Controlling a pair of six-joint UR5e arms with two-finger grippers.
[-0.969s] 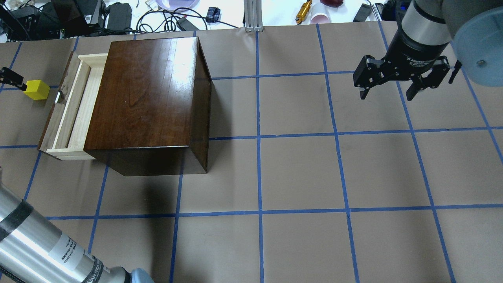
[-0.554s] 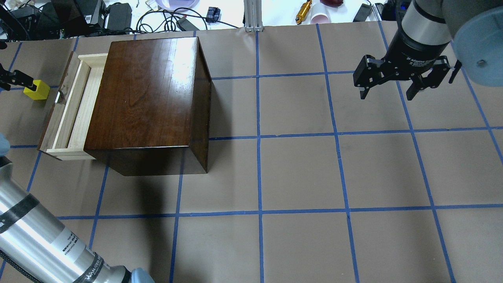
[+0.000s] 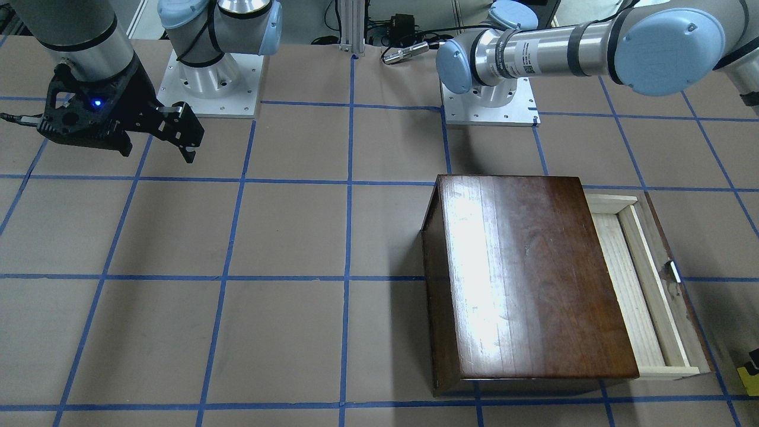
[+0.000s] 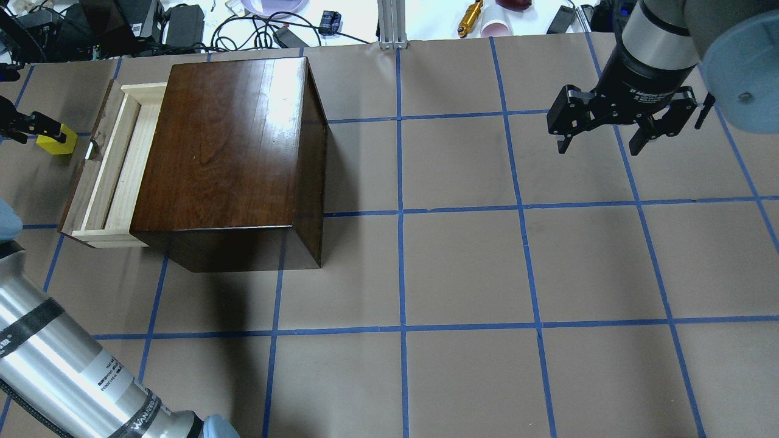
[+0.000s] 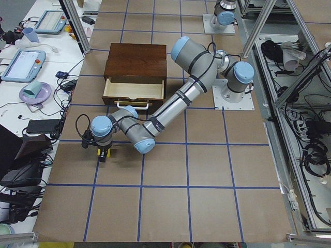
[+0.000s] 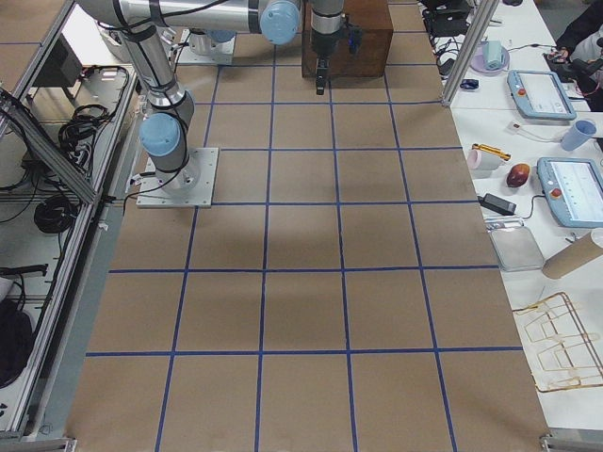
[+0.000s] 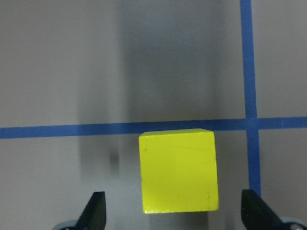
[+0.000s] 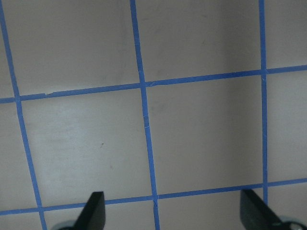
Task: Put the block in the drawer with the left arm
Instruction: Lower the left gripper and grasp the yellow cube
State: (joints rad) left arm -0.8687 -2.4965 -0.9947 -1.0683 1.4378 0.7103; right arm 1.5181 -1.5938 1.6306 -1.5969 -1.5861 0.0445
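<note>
Reached farther in from the overhead view's left edge with the left gripper, one finger now lying across the block's top instead of only meeting its corner. Swung the left forearm up along that edge. Brought a blue joint cap into view.

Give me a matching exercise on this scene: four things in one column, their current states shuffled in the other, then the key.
Things
1. block
2. drawer
3. left gripper
4. right gripper

States
A. pulled partly out of the dark box, nothing visible inside
B. open, above the bare table, nothing between its fingers
C. resting on the table, outside the drawer
D. open, one finger on each side of the block, gaps showing

Pairs: 1-C, 2-A, 3-D, 4-B
</note>
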